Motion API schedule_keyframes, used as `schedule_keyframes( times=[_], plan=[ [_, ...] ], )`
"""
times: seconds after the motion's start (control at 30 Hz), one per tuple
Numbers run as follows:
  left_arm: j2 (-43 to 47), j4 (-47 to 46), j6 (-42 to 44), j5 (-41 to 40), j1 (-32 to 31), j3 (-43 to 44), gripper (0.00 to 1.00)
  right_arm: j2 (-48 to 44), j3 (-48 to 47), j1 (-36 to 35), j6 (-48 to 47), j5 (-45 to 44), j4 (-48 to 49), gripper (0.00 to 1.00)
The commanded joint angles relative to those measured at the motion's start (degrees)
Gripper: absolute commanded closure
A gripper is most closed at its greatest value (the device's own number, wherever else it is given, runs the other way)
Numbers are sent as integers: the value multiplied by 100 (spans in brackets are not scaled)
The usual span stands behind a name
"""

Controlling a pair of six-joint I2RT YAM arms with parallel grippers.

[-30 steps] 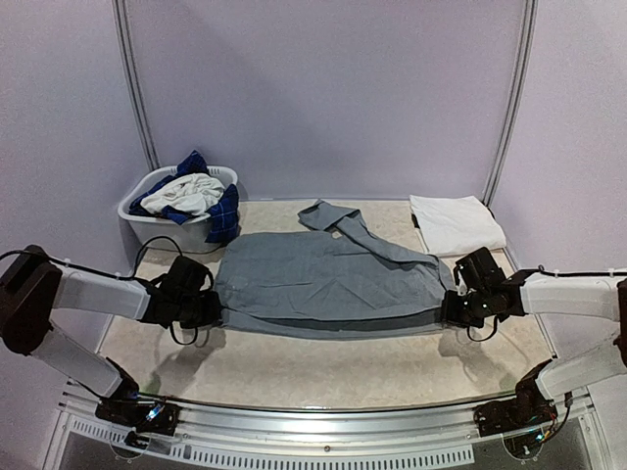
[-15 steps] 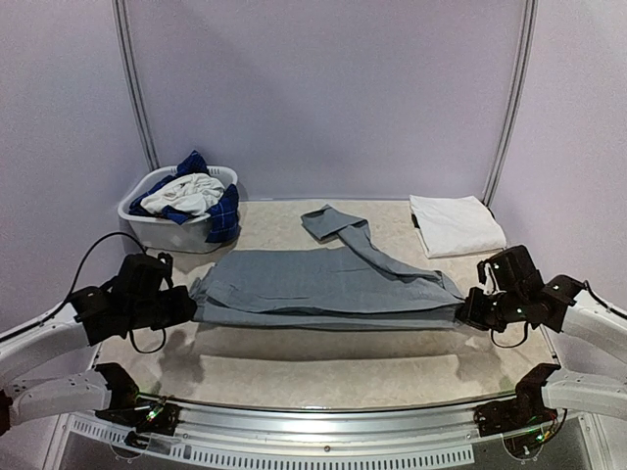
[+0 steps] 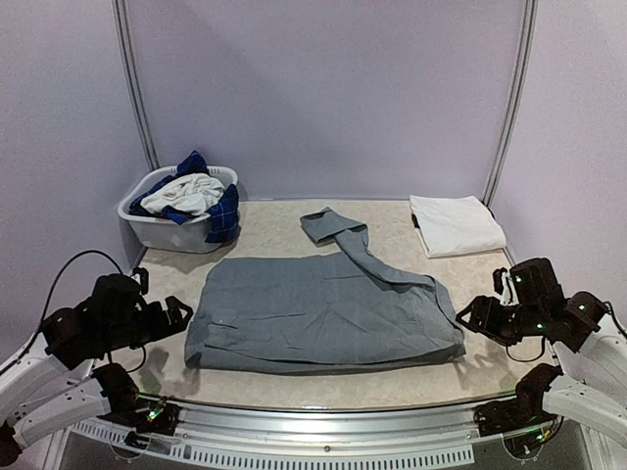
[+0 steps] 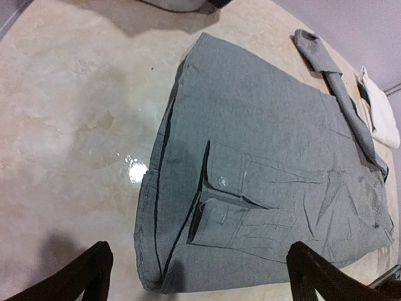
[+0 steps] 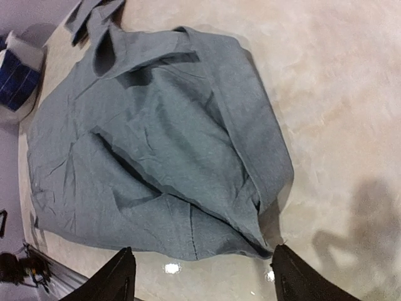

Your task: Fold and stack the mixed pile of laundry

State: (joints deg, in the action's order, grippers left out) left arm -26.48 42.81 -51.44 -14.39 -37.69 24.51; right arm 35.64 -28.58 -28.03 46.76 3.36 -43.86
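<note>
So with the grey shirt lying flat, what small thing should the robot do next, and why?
Probably bring the right gripper to the loose sleeve and fold it onto the body. The grey shirt lies flat, and the left gripper is open and clear of it like the right, but that sleeve trails toward the far edge, leaving the shape untidy.

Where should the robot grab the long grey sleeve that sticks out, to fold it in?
Probably the sleeve at its far, free end, coming down from above. That end lies flat and loose beyond the grey shirt, nothing on top, so it can be pinched and carried back over.
</note>
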Motion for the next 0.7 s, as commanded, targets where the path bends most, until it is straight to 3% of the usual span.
schedule_keyframes(
  times=[0.0,0.13,0.33,0.67],
  plan=[
    [31,142,316,-645,-28,259,0,-9,-432,17,-428,286,535,21],
    [-798,-358,856,-1145,-28,767,0,950,-1189,-65,-789,396,1481,20],
    [-2569,-1073,1619,-1285,-28,1618,1,3661,-3003,-178,-1515,523,2224,19],
    [-3826,-1808,2181,-1013,-14,2084,6,8176,-7281,190,-1754,1614,1870,31]
  ],
)
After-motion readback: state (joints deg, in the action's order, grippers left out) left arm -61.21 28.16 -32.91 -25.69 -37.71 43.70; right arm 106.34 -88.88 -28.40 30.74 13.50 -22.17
